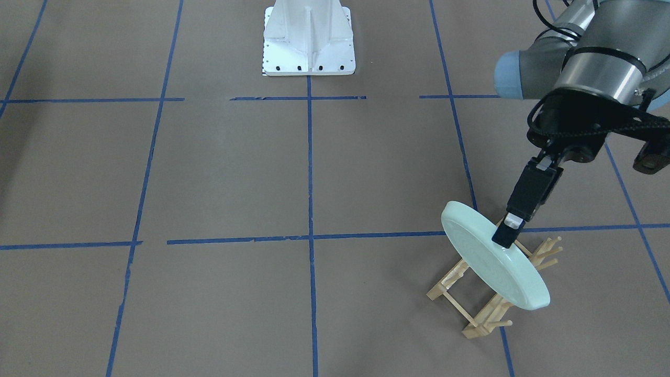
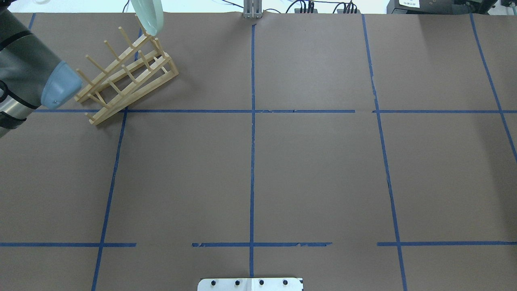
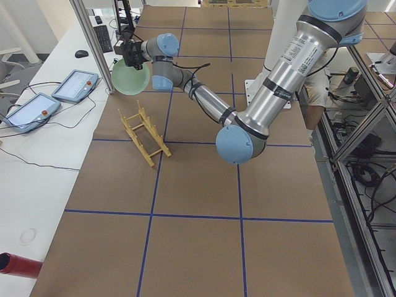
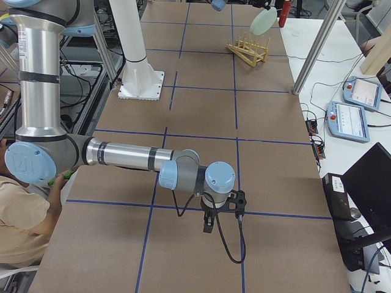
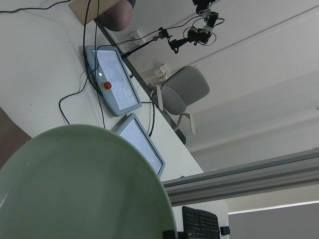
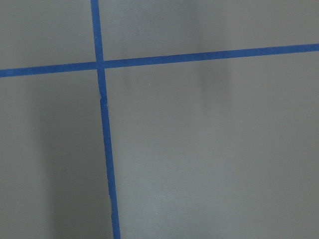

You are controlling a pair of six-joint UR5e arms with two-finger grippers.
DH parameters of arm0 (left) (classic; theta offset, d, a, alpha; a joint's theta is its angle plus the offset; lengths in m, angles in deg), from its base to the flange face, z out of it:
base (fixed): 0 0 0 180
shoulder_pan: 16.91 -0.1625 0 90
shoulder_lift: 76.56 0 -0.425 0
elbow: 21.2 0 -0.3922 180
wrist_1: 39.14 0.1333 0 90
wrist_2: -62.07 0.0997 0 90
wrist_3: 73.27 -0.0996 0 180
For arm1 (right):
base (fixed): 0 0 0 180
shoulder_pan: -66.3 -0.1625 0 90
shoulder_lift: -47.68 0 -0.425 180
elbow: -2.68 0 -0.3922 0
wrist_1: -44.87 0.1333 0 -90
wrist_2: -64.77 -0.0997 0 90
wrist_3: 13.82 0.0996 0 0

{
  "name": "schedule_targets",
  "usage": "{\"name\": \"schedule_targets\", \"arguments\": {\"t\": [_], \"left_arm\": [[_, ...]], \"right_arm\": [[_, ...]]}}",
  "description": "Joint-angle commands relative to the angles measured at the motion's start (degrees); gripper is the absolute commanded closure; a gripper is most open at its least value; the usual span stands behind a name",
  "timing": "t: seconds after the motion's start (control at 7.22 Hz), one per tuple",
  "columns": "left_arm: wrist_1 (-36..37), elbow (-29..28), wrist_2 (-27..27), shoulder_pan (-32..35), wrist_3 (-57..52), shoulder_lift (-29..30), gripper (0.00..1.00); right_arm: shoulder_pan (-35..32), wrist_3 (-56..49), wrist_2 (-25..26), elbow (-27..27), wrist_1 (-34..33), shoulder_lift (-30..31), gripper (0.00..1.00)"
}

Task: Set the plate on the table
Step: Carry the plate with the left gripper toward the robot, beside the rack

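**Plate hanging over the rack, set-down not yet done**

The left gripper (image 1: pixel 506 234) is pinching the upper rim of the plate (image 1: pixel 481 256) between closed fingers. The plate is hanging on edge, tilted, just above the wooden rack (image 1: pixel 487 318). In the side views its lower rim is looking free of the pegs, though from across the table the two are overlapping and I cannot vouch for the gap. I am judging the lift out of the rack as about done; carrying the plate aside, turning it flat and lowering it onto the table (image 1: pixel 235 173) are all waiting to be done.

On the robot's side of the rack, and off toward the white base (image 1: pixel 309 39), the table is offering wide room across several taped rectangles. On the far side of the rack the table's edge is running close, with an aluminium post (image 3: pixel 93 49) and teach pendants (image 3: pixel 74 85) just past it — not a direction I would be swinging a plate.

The right gripper (image 4: pixel 208 224) is hovering low over the table, well apart from the rack; its fingers are open.
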Motion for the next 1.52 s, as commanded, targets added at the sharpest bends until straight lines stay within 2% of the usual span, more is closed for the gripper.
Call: {"name": "schedule_targets", "arguments": {"t": [0.0, 0.28, 0.42, 0.55, 0.69, 0.97, 1.11, 1.25, 1.38], "left_arm": [[19.95, 6.67, -1.48, -7.29, -0.83, 1.55, 1.0], [39.83, 7.13, -1.48, -13.56, -1.8, 5.85, 1.0], [49.84, 7.22, -1.31, -18.11, -5.81, 6.65, 1.0], [57.43, 6.96, -0.96, -21.29, -6.72, 7.35, 1.0], [61.42, 5.65, -0.78, -25.15, -9.6, 7.8, 1.0], [65.74, -5.37, -0.69, -27.91, -12.85, 13.74, 1.0], [66.9, -9.18, 0.88, -29.05, -13.66, 15.52, 1.0], [67.0, -10.52, 4.55, -32.02, -13.67, 15.01, 1.0], [67.17, -10.97, 5.37, -32.65, -13.93, 14.92, 0.33]], "right_arm": [[0.0, 0.0, 0.0, 0.0, 0.0, -0.02, 0.0], [0.0, 0.0, 0.0, 0.0, 0.0, 0.07, 0.0], [0.0, 0.0, 0.0, 0.0, 0.0, -0.02, 0.0], [0.0, 0.0, 0.0, 0.0, 0.0, -0.02, 0.0], [0.0, 0.0, 0.0, 0.0, 0.0, -0.02, 0.0], [0.0, 0.0, 0.0, 0.0, 0.0, -0.02, 0.0], [0.0, 0.0, 0.0, 0.0, 0.0, -0.02, 0.0], [0.0, 0.0, 0.0, 0.0, 0.0, -0.02, 0.0], [0.0, 0.0, 0.0, 0.0, 0.0, -0.02, 0.0]]}}
